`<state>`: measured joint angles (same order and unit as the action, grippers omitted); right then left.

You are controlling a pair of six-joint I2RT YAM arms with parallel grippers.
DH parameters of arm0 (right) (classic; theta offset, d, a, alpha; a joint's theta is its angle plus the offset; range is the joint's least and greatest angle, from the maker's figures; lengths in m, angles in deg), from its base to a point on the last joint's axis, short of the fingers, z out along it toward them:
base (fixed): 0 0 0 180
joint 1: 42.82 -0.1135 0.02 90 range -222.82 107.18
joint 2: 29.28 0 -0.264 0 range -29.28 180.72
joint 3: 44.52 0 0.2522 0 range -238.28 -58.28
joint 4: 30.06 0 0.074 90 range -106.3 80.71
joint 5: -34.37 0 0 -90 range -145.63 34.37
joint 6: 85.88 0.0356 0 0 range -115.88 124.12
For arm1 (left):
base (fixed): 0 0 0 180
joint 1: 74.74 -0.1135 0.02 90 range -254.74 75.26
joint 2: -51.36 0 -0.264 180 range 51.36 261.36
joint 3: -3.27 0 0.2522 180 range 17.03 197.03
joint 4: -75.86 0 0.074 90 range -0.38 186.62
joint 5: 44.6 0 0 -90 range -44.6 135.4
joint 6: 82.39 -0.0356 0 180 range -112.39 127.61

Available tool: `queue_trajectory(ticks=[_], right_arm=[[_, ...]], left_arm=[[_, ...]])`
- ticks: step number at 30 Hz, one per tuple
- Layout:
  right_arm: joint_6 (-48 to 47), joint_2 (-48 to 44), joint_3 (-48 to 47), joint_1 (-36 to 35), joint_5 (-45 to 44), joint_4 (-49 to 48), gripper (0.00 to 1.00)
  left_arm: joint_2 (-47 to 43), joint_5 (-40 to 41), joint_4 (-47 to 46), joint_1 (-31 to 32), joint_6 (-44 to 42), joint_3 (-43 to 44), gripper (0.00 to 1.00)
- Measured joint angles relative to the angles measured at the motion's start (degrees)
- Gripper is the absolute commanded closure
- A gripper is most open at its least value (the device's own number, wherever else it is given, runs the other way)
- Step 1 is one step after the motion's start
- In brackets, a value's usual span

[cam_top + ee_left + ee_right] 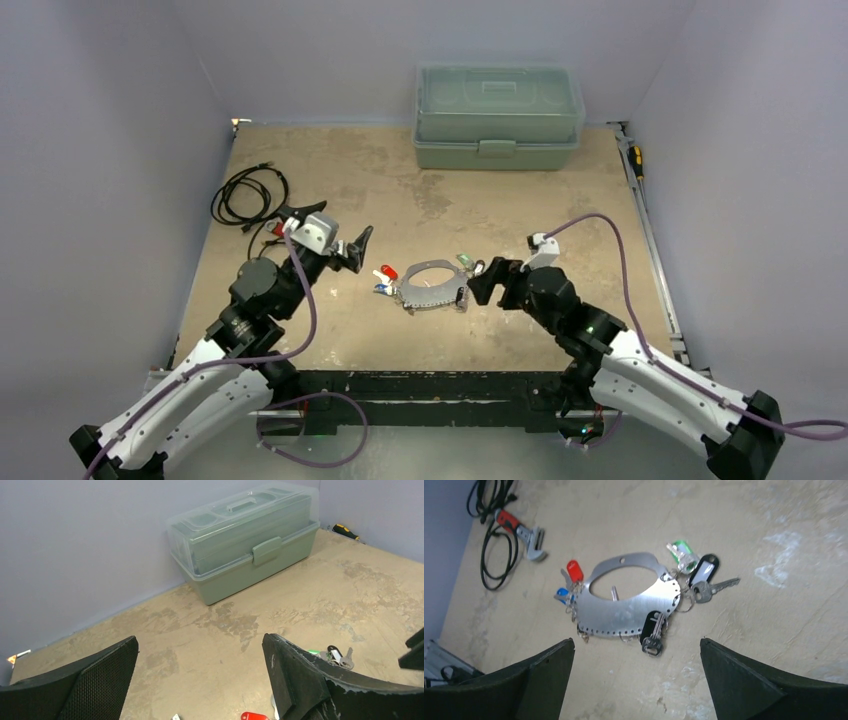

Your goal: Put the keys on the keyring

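Note:
The keyring [432, 290] is a flat silvery metal plate with an oval opening and a row of small holes; it lies mid-table and also shows in the right wrist view [624, 611]. Keys lie around its rim: a red tag [574, 570], a blue tag [562, 594], a green tag [681, 550], a black tag with a white label [704, 570], a bare silver key [713, 587] and a key on a black tag [653, 630]. My left gripper [358, 246] is open and empty, left of the ring. My right gripper [480, 281] is open and empty at the ring's right edge.
A green toolbox with a clear lid [498, 115] stands at the back wall. A coiled black cable [248, 193] and a red-handled wrench [521, 527] lie at the left. A yellow-handled screwdriver [636, 160] lies along the right edge.

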<state>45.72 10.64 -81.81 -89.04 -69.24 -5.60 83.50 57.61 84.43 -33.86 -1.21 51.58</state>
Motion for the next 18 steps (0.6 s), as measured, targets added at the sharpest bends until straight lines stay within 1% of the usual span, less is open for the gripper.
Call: queue_trajectory(ticks=[2, 4, 10, 14, 18], right_arm=[[-0.44, -2.21, -0.59, 0.0, -3.37, -0.04, 0.01], [-0.68, -2.86, -1.99, -0.02, -7.3, -0.02, 0.01], [-2.03, -0.48, -11.23, 0.0, -18.45, 0.42, 0.01], [-4.96, -1.03, -15.72, -0.02, -23.17, -0.9, 0.01], [-8.46, -2.99, -16.15, 0.0, -24.83, -3.48, 0.01]], left_arm=[[0.79, 0.35, -0.31, 0.0, 0.81, -0.07, 0.01], [1.88, 1.64, -0.74, 0.0, 2.12, -0.07, 0.01], [4.72, 10.1, -1.05, -0.11, 8.15, -0.07, 0.01], [5.73, 13.7, -0.28, -0.35, 10.21, -0.07, 0.01], [5.62, 15.21, -0.28, -0.37, 10.78, -0.07, 0.01]])
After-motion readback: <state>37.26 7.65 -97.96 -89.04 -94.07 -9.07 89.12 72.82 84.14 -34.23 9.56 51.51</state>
